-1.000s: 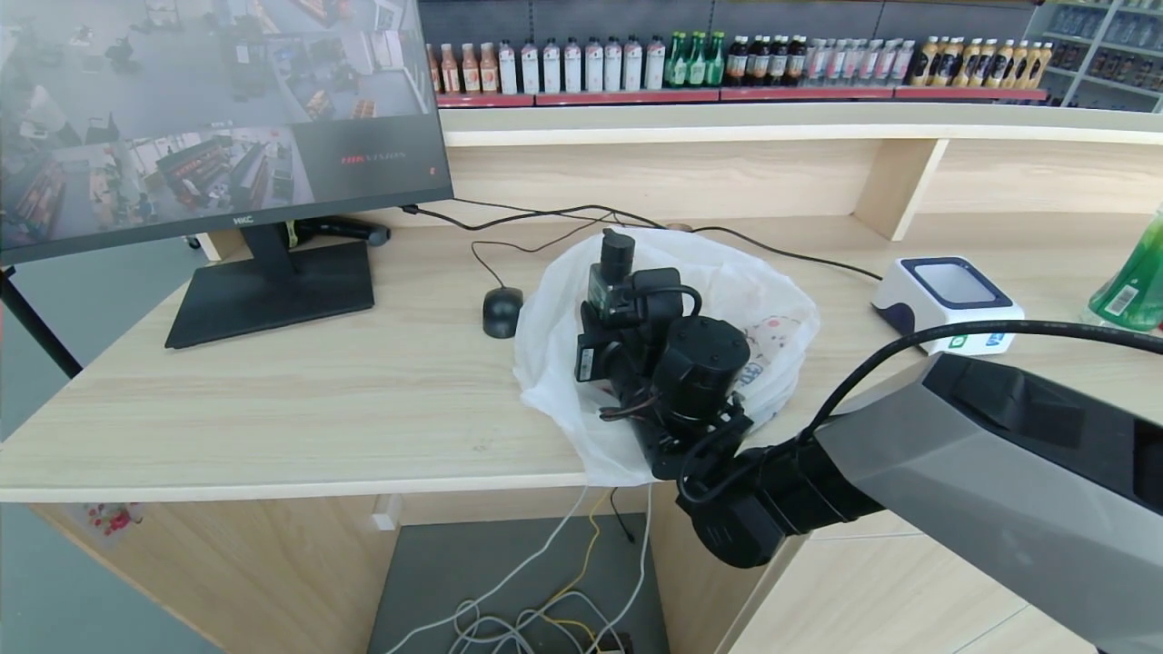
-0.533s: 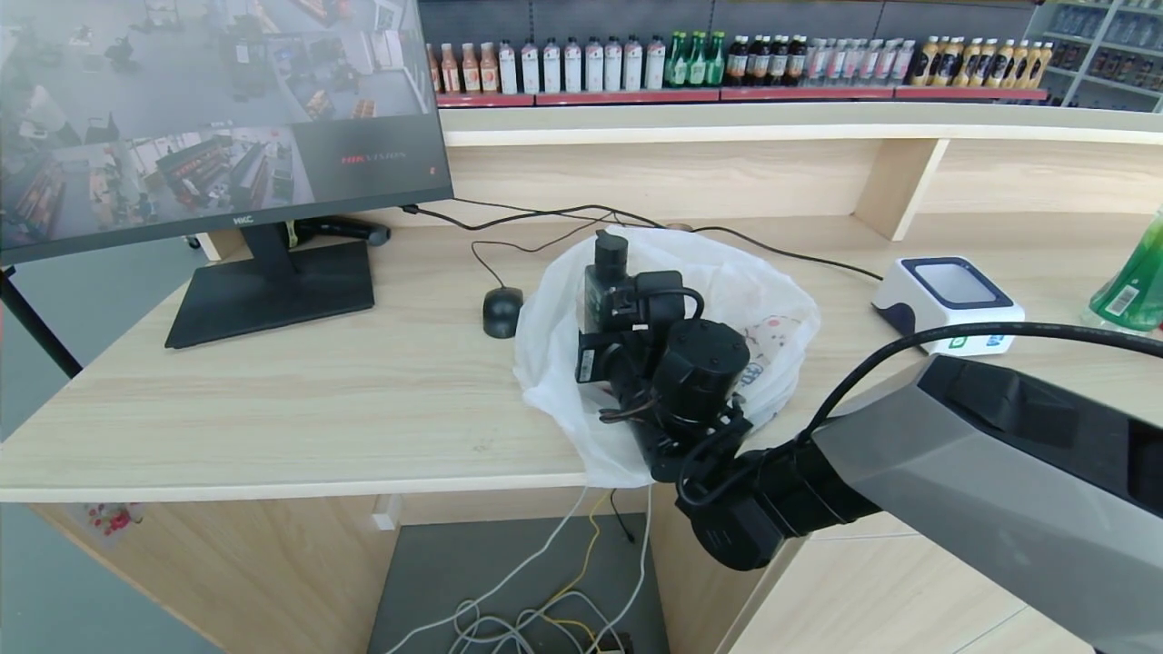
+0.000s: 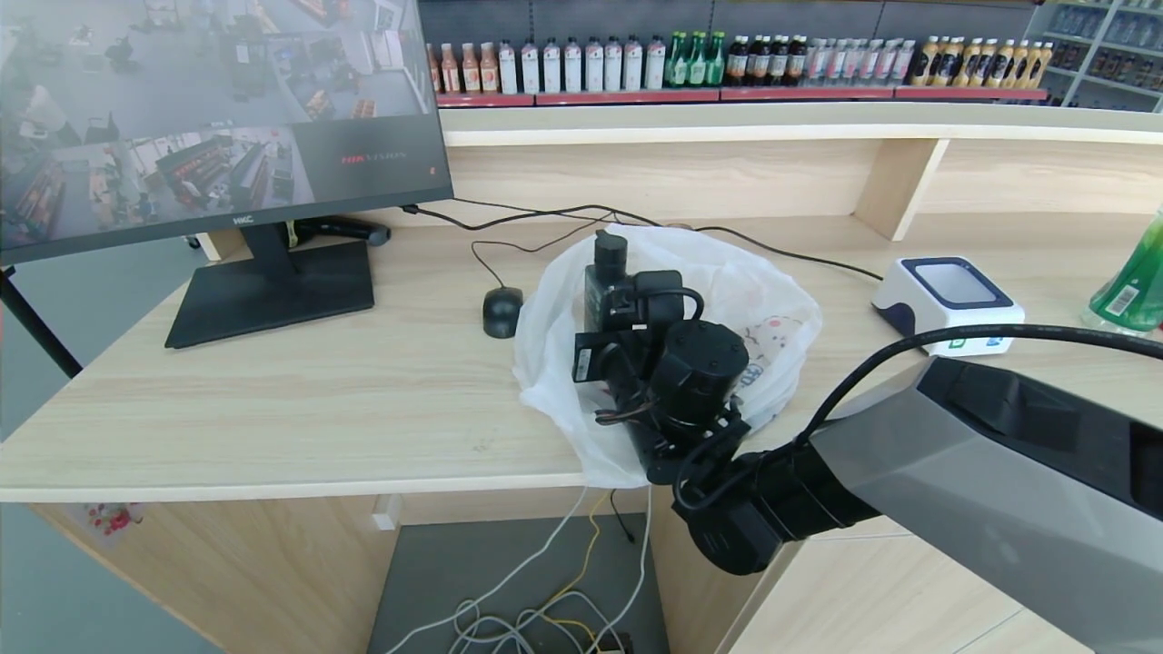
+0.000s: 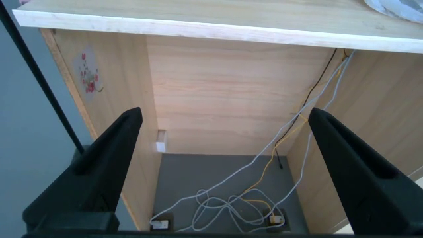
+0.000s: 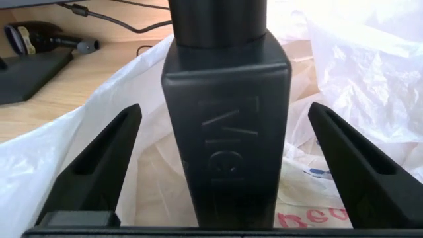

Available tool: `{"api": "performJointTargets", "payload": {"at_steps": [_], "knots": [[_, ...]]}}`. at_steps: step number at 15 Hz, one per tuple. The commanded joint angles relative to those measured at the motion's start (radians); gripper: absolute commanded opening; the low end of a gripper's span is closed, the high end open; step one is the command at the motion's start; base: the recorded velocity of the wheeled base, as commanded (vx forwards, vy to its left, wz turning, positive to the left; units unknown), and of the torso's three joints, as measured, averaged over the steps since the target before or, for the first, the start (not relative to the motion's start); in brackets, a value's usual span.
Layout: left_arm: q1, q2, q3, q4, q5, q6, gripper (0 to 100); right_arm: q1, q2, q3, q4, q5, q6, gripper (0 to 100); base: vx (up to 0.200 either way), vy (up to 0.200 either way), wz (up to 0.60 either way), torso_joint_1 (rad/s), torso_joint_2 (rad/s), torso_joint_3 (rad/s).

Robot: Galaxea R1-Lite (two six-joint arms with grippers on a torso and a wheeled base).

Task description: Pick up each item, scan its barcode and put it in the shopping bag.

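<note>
Bottle (image 5: 225, 158): black, upright, long axis vertical, cap up; at the mouth of the white bag (image 3: 545, 350), base hidden
Right gripper (image 5: 225, 116): fingers spread either side of the bottle, gaps showing
Left gripper (image 4: 225, 122): spread, empty, low before the counter (image 3: 273, 400)
Around: mouse (image 3: 501, 311) just left of the bag; scanner (image 3: 949, 300) to its right; green bottle (image 3: 1131, 291) beyond

A pale wooden desk (image 3: 273, 409) carries a monitor (image 3: 209, 109) on a black stand at its left. A dark mouse (image 3: 501, 312) sits just beside a crumpled white shopping bag (image 3: 554, 345) near the front edge. Right of the bag stands a white scanner (image 3: 949, 300), then a green bottle (image 3: 1131, 291). Black cables (image 3: 545, 218) trail along the back.
</note>
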Motion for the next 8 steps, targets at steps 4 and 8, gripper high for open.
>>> {"api": "performJointTargets", "payload": {"at_steps": [4, 8], "knots": [[0.0, 0.0, 0.0, 0.0, 0.002, 0.0, 100, 0.004, -0.035, 0.0, -0.006, 0.004, -0.007, 100, 0.0, 0.0, 0.0, 0.0, 0.0, 0.0], [0.0, 0.0, 0.0, 0.0, 0.0, 0.0, 100, 0.007, -0.078, 0.001, 0.004, 0.004, -0.021, 100, 0.0, 0.0, 0.0, 0.0, 0.0, 0.0]]}}
